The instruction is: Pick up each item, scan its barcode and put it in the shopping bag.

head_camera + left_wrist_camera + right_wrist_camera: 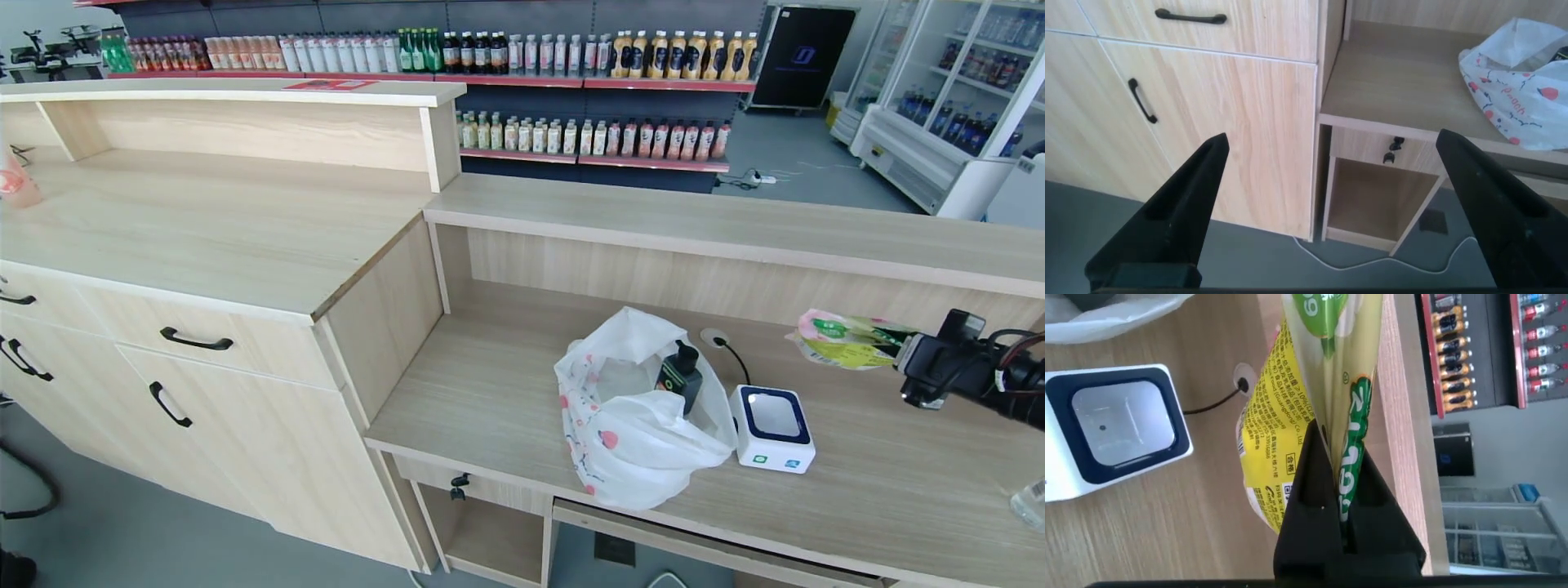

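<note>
Far to the left, my left gripper (pixel 1331 139) is held high in front of a pale wood cabinet (pixel 245 408) with black handles (pixel 196 340), over a grey floor. Its jaws stand wide apart and hold nothing.

Above the cabinet is a raised wooden counter top (pixel 204 229). A pink cup (pixel 15 184) stands at its left edge. Behind it, store shelves (pixel 522 82) carry rows of bottled drinks.

To the right of the cabinet, a lower desk (pixel 490 392) carries the task's things. A white shopping bag (pixel 645 433) with small red prints sits near the front of the desk, its mouth open upward. A dark bottle (pixel 682 376) with a black pump top stands upright inside it.

Just beside the bag on its right is the scanner (pixel 774 429), a white box with a dark blue rim around a pale window that faces up. Behind it, a black cable (pixel 735 359) runs from a round grommet (pixel 715 336) in the desk.

Farther right, a snack packet (pixel 841 339) printed in yellow, green and pink is held in the air over the back of the desk, apart from the scanner. My right gripper (pixel 906 363) has its jaws clamped on one end of the packet. The right wrist view looks along the packet to the scanner and the desk below.

At the right edge of the desk, part of a clear bottle (pixel 1030 502) shows.
</note>
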`<state>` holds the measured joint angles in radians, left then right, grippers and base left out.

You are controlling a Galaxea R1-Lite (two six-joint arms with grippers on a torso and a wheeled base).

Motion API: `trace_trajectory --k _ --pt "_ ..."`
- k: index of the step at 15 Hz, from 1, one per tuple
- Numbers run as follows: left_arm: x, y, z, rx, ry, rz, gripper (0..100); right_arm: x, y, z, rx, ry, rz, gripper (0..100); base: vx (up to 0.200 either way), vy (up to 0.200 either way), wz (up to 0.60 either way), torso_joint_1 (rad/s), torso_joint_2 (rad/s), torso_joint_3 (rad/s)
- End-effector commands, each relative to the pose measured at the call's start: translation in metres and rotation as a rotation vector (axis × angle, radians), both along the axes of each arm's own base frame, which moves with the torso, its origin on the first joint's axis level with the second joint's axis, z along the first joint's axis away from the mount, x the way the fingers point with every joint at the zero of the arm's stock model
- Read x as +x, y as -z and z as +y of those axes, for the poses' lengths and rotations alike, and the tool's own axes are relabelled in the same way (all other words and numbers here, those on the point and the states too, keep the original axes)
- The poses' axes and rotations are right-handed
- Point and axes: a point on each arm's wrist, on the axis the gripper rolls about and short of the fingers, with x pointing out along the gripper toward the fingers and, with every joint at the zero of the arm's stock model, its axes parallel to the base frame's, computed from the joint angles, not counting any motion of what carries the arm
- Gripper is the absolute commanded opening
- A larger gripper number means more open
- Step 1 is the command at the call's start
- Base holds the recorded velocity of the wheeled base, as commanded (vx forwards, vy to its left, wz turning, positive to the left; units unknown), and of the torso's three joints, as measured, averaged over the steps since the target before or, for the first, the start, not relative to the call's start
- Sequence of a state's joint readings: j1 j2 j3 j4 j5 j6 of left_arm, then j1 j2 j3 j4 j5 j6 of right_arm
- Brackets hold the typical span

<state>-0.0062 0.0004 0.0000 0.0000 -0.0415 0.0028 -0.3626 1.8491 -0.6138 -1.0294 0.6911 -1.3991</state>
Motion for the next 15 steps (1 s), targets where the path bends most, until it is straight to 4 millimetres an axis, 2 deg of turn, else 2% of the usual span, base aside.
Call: trace_trajectory --k 1,15 --pt "0.000 0.000 0.000 0.000 0.000 0.001 100 0.000 0.010 0.000 0.000 -0.004 0.030 0 0.000 0.000 0.00 0.000 0.00 0.000" --pt "0.000 0.000 0.000 0.000 0.000 0.001 100 0.013 0.034 0.004 0.068 -0.097 0.099 0 0.000 0.000 0.00 0.000 0.00 0.000"
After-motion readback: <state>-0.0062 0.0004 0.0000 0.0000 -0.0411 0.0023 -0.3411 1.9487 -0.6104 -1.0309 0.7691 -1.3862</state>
